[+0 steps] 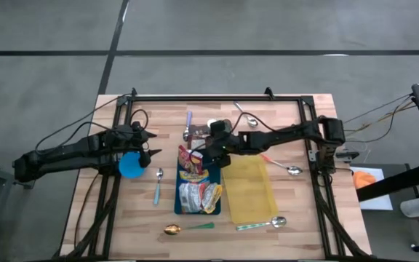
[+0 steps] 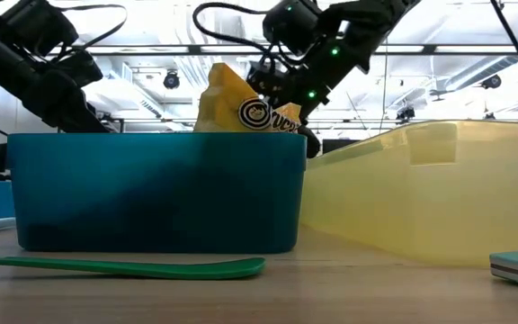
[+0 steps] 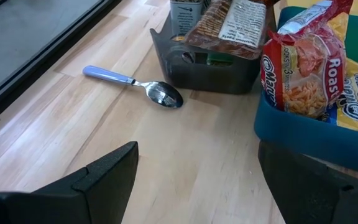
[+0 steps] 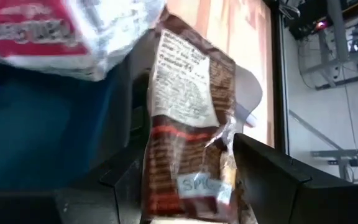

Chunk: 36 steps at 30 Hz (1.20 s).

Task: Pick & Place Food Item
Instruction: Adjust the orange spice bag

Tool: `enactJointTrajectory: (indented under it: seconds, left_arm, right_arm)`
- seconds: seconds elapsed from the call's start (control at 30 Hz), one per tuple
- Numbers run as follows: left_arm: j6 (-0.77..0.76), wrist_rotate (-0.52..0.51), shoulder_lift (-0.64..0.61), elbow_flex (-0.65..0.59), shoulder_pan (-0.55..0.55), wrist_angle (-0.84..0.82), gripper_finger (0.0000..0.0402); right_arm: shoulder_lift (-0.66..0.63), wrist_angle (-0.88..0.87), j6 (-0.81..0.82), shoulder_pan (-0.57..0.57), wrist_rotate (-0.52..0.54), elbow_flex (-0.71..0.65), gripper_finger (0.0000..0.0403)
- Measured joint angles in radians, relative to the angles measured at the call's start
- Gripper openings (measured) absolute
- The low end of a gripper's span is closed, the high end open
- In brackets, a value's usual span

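Note:
A brown food packet with a white label [image 4: 188, 118] sits between the fingers of my right gripper [image 4: 191, 180], which is shut on it. In the left wrist view the same brown packet [image 3: 225, 25] lies slanted over a dark grey container [image 3: 213, 65]. My right gripper [image 1: 208, 145] hovers at the far end of the blue bin [image 1: 180, 196]. The blue bin [image 3: 303, 137] holds ramen packets [image 3: 309, 68]. My left gripper [image 1: 153, 149] waits open left of the bin, its fingers [image 3: 104, 174] around nothing. My right gripper pinches the brown packet between its two fingers at the end nearest the wrist [image 4: 197, 186]. The fingers slant downward from the table's right. The packet stretches away from them toward the dark grey container [image 4: 129, 124]; whether it rests on the rim I cannot tell.
A yellow tray [image 1: 249, 193] lies right of the blue bin. A blue cup [image 1: 131, 165] stands under my left arm. Spoons lie around: a blue-handled one [image 3: 135, 84] by the dark container, a green one [image 2: 124, 265] near the front edge, others at the right.

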Motion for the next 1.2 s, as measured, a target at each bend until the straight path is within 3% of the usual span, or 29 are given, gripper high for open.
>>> enactJointTrajectory:
  seconds: [0.47, 1.2]
  left_arm:
    - [0.000, 0.000, 0.000, 0.000, 0.000, -0.007, 0.0336]
    - [0.000, 0.000, 0.000, 0.000, 0.000, -0.007, 0.0336]
  right_arm:
    - [-0.002, 0.001, 0.169, -0.076, -0.003, 0.008, 0.0224]
    - [-0.012, -0.025, 0.258, -0.047, -0.003, 0.004, 0.0224]
